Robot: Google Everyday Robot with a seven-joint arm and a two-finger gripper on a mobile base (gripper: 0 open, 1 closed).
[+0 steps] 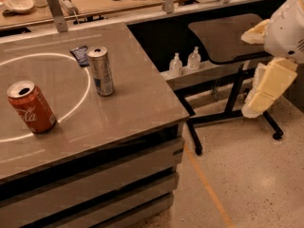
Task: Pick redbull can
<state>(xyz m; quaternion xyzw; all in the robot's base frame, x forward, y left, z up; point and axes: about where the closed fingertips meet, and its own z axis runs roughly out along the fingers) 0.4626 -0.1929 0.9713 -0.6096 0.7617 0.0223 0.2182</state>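
Observation:
The redbull can is a tall slim silver can with blue patches. It stands upright on the grey table, at the right edge of a white circle marked on the top. My gripper hangs with the cream-coloured arm at the far right of the view, over the floor and well clear of the table and the can. Nothing is seen held in it.
A red Coca-Cola can stands upright at the table's left. A small dark blue packet lies just behind the redbull can. A low dark side table on a wheeled stand and two small white bottles are to the right.

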